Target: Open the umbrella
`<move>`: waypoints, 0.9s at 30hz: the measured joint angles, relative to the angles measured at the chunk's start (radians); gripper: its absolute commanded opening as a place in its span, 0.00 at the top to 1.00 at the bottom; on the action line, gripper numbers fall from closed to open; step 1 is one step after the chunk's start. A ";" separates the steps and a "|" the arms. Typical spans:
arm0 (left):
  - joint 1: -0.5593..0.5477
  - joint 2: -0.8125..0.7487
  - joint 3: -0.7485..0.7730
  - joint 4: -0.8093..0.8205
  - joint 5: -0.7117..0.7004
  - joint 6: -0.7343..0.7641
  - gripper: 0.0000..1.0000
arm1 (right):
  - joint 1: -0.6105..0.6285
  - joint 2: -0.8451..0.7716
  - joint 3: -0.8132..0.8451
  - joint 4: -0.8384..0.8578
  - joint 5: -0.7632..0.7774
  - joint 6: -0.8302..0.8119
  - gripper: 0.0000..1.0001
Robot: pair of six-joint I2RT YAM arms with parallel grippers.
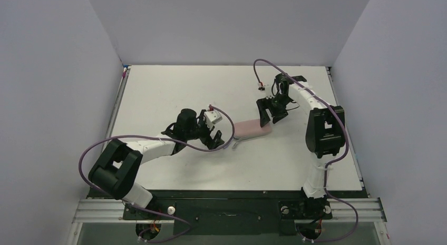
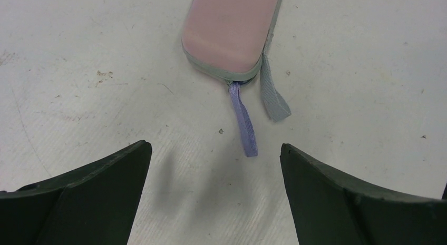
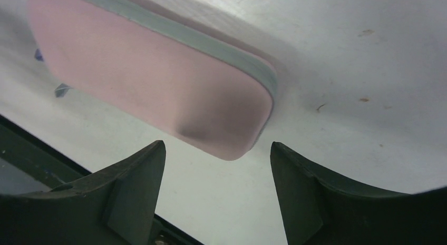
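A pale pink oval case [image 1: 253,129] with a grey seam lies flat near the table's middle, closed. Of the umbrella only a lavender strap [image 2: 244,124] shows, coming out of the case's near end [image 2: 229,29]; the rest is hidden. A grey loop [image 2: 274,97] lies beside that strap. My left gripper [image 1: 215,139] [image 2: 216,147] is open just short of the strap's tip, nothing between its fingers. My right gripper [image 1: 269,116] [image 3: 216,145] hangs open at the case's other end [image 3: 153,92], its fingers apart from the case.
The white table [image 1: 184,92] is closed in by grey walls on the left, back and right. A black strip runs along its near edge by the arm bases. Purple cables loop off both arms.
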 measured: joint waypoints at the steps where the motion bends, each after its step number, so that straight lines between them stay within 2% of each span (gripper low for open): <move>1: -0.008 0.000 -0.007 0.013 -0.010 -0.005 0.09 | 0.000 0.000 0.000 -0.014 -0.019 -0.003 0.31; 6: -0.032 0.022 -0.027 0.070 -0.062 -0.021 0.13 | 0.001 0.017 0.000 -0.039 -0.073 -0.001 0.37; 9: -0.032 0.038 -0.034 0.091 -0.091 -0.020 0.20 | 0.004 0.060 0.009 -0.039 -0.076 -0.006 0.49; 15: -0.032 0.052 -0.062 0.137 -0.124 -0.008 0.35 | 0.006 0.122 0.074 -0.076 -0.087 -0.040 0.65; 21: -0.039 0.082 -0.076 0.168 -0.139 0.017 0.46 | 0.013 0.126 0.082 -0.094 -0.086 -0.135 0.72; 27: -0.069 0.114 -0.100 0.217 -0.154 0.048 0.52 | 0.046 0.126 0.084 -0.111 -0.086 -0.241 0.76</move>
